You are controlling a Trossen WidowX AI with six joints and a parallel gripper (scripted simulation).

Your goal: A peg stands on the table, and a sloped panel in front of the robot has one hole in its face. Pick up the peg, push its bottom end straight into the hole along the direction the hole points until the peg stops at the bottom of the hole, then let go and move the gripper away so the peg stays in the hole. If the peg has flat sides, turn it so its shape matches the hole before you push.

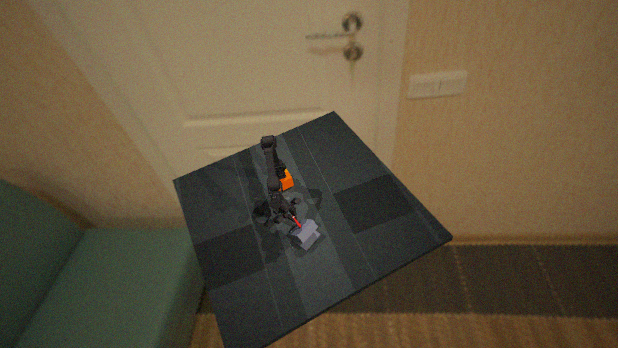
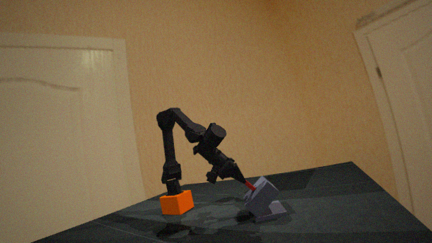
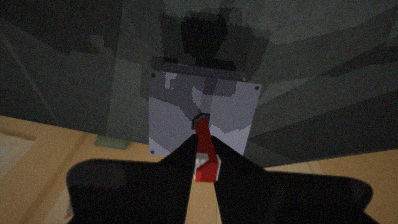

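My gripper (image 3: 202, 139) (image 2: 242, 179) (image 1: 291, 217) is shut on a thin red peg (image 3: 204, 142) (image 2: 249, 185) (image 1: 297, 221). The peg points down and forward at the grey sloped panel (image 3: 170, 112) (image 2: 263, 197) (image 1: 307, 233). In the wrist view the peg's far end sits at the small dark hole (image 3: 201, 118) in the panel's face, and it looks a little way inside. In the exterior view the peg's tip meets the panel's upper face. How deep it goes is hidden.
The panel stands on a dark table (image 1: 370, 200) (image 2: 335, 209). The arm's orange base block (image 2: 177, 202) (image 1: 286, 179) sits behind the panel. A green sofa (image 1: 75, 280) is left of the table. Doors and walls stand behind.
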